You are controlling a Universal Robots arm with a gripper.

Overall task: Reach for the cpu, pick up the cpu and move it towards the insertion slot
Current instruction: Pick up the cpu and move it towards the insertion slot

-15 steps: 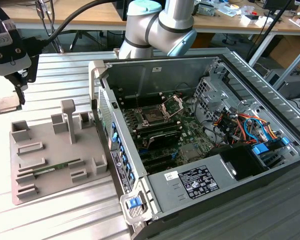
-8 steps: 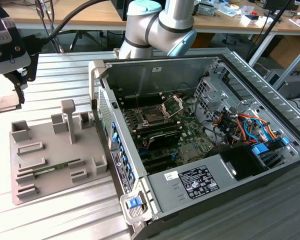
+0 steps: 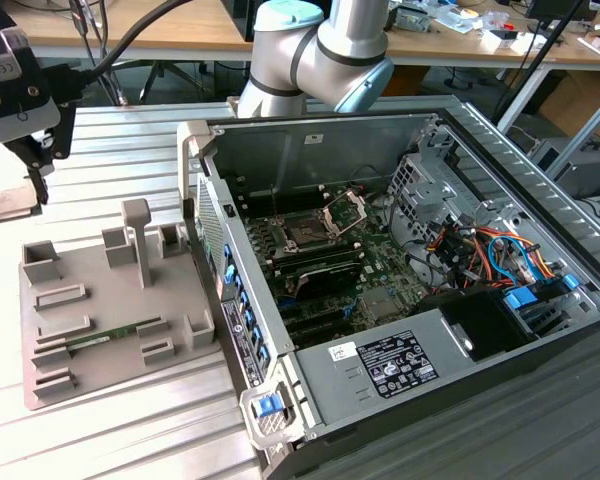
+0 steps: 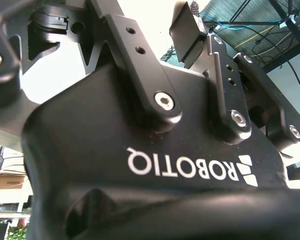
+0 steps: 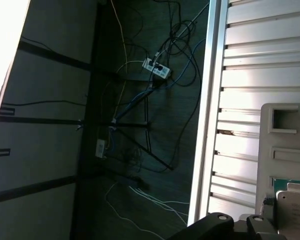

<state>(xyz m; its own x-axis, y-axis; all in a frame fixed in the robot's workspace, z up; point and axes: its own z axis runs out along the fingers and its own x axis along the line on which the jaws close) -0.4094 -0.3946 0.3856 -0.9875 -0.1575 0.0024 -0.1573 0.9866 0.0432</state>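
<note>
1. The cpu (image 5: 291,207) is taken to be the pale flat piece held clear of the grey fixture (image 3: 80,375) by the gripper. It is gripped.
2. The insertion slot (image 3: 305,236) is found well apart from the fixture, inside the open computer case (image 3: 310,150) beside it, with its metal frame raised.
3. The move to the slot is judged to be the step in hand, as the cpu is already lifted.
4. A grasp of so thin a chip is judged to need the jaws squared to its edges.
5. The gripper (image 3: 40,160) is held high, off to the left of the fixture. In the second wrist view its jaws are seen spread.
</note>
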